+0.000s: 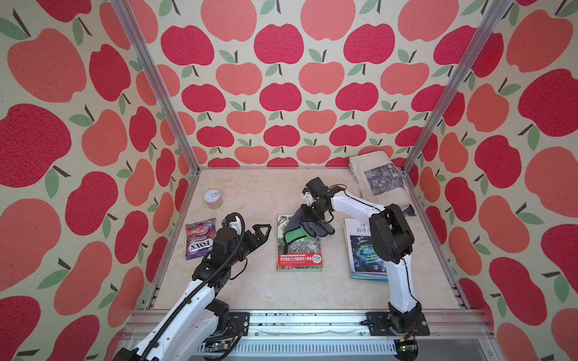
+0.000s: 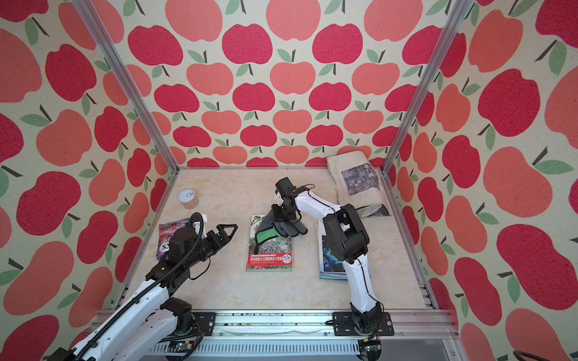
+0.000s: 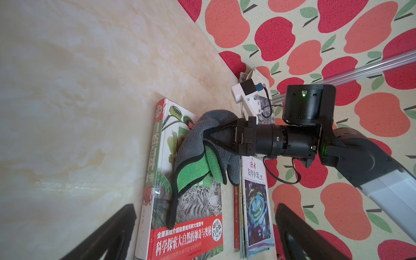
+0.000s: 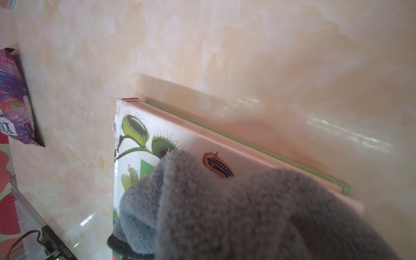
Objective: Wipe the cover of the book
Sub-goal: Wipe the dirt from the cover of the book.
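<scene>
The right pincer (image 3: 205, 137) pinches the cloth (image 1: 316, 228) on the book (image 1: 299, 251), while the left pincer (image 1: 261, 233) hangs spread nearby, so the unheld book may slide on the smooth desk (image 1: 250, 290).

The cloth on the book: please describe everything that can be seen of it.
The cloth looks like soft fluffy microfibre, grey on one side, bright green on the other, with a dark edge binding. It is bunched, so a green flap shows. The right gripper is shut on its top fold. It drapes over the far half of the book, one narrow corner trailing toward the red band.
</scene>
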Controlling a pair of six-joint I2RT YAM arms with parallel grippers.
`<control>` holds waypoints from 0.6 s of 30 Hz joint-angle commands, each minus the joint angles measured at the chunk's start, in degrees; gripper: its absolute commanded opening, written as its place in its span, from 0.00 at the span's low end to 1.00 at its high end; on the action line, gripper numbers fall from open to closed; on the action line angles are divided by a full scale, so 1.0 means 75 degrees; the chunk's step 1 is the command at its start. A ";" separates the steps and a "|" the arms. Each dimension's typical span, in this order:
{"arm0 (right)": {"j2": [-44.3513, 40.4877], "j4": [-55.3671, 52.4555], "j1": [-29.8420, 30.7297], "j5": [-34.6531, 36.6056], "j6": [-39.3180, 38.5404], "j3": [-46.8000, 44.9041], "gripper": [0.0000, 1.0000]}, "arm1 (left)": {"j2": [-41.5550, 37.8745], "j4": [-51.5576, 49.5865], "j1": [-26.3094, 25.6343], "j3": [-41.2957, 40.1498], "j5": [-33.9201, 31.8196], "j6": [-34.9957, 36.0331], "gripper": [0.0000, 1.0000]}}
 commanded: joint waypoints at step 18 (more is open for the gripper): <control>-0.2262 0.0178 0.1022 0.0393 0.0487 -0.3622 0.04 | 0.1070 0.0799 -0.0036 0.0267 0.0102 0.0187 0.99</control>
